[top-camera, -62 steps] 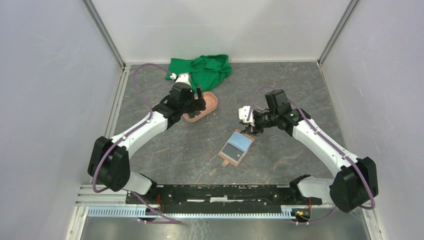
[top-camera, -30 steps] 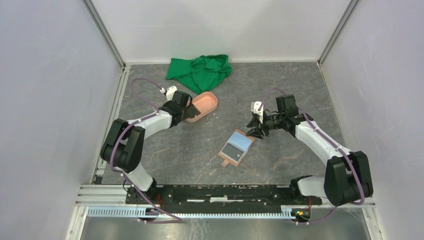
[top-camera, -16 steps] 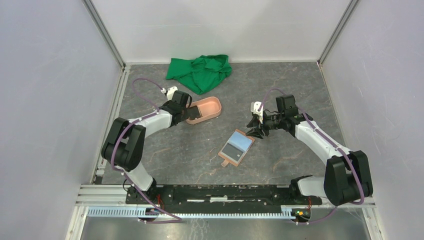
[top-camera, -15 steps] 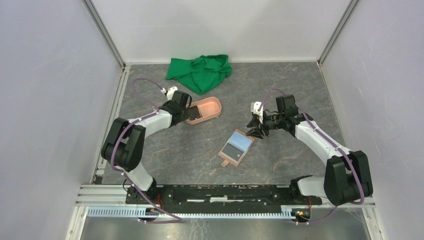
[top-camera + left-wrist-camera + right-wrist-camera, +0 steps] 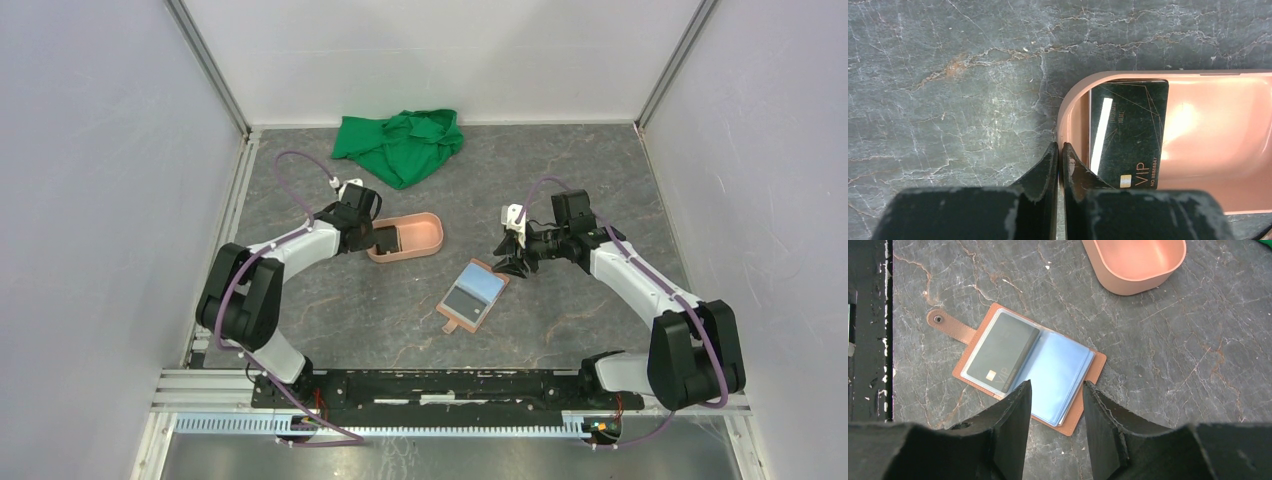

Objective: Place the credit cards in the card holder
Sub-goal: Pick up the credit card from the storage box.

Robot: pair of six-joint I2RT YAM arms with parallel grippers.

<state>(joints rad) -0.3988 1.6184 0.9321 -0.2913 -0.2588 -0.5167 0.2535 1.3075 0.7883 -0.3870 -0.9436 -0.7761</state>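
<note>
One black credit card [image 5: 1128, 132] marked VIP lies in the left end of the salmon-pink tray [image 5: 1198, 75]. My left gripper [image 5: 1060, 150] is shut on that end's thin wall, one finger outside and one inside. From above, the tray [image 5: 415, 236] lies level left of centre with the left gripper [image 5: 372, 240] at its left end. The tan card holder [image 5: 473, 294] lies open at mid-table. A dark card [image 5: 1000, 357] sits in its left sleeve beside a light-blue sleeve [image 5: 1060, 375]. My right gripper [image 5: 1057, 390] hangs open over the holder's far right edge, holding nothing.
A crumpled green cloth [image 5: 400, 143] lies at the back of the table behind the tray. Grey walls close in the left, right and back sides. The holder's closing tab [image 5: 955, 327] points toward the arms' base rail [image 5: 430, 385].
My left gripper has closed on the tray's wall, and the tray has swung from a diagonal to level while sliding slightly nearer. The right arm has shifted and come a little lower, and the card holder has stayed put.
</note>
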